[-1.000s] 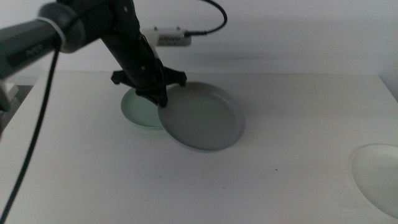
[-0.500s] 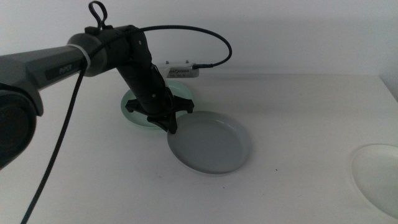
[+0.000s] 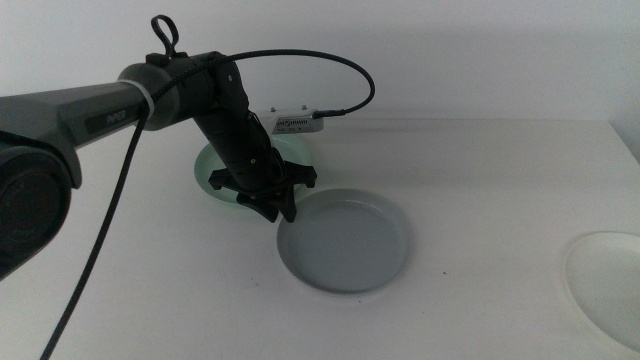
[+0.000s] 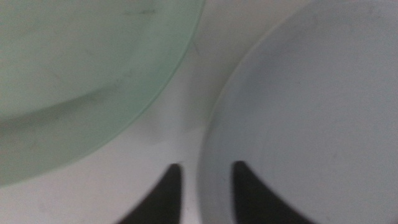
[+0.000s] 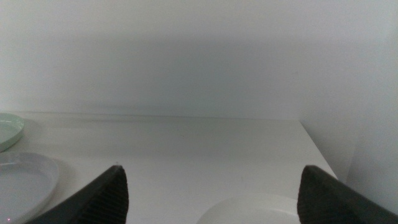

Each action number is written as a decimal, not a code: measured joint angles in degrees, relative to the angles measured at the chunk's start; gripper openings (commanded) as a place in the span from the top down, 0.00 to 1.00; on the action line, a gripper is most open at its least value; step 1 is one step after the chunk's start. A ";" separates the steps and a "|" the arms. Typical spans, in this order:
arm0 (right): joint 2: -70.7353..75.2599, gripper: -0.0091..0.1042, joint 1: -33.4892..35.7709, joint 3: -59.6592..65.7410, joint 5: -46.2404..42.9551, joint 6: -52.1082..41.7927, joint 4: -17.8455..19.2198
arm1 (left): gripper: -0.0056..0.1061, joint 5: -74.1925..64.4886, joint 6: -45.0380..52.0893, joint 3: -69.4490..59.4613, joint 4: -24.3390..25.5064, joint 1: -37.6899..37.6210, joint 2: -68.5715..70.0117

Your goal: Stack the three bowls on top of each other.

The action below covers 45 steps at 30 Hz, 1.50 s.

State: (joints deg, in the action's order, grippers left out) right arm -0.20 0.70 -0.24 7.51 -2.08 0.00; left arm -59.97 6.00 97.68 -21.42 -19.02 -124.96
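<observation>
The left claw (image 3: 283, 208) is opening at the rim of the light grey bowl (image 3: 345, 240), 1 jaw on each side of the edge. That bowl lies on the desk (image 3: 480, 180), just beside the mint green bowl (image 3: 207, 170), which sits behind it. The white bowl (image 3: 605, 285) lies well apart from the grey one, near the spread right claw (image 5: 211, 186).
</observation>
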 measured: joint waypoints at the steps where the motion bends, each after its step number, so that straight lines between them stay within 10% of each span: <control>1: 0.00 0.28 0.00 0.00 0.00 0.00 -0.30 | 0.50 0.00 0.00 0.00 0.00 0.00 0.00; 6: 0.00 0.28 0.00 0.00 0.00 0.00 -0.30 | 0.11 -3.77 0.08 0.61 0.00 0.51 0.25; 20: 0.00 0.28 0.00 0.00 0.00 0.00 -0.30 | 0.11 -0.40 -11.16 2.34 18.09 9.79 18.99; 45: 0.00 0.28 0.00 0.00 0.00 0.00 -0.30 | 0.22 -0.36 -2.77 20.43 6.36 15.88 -12.24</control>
State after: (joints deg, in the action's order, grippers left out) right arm -0.20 0.70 -0.24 7.51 -2.08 -0.30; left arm -60.33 3.23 118.11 -15.05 -3.14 -137.20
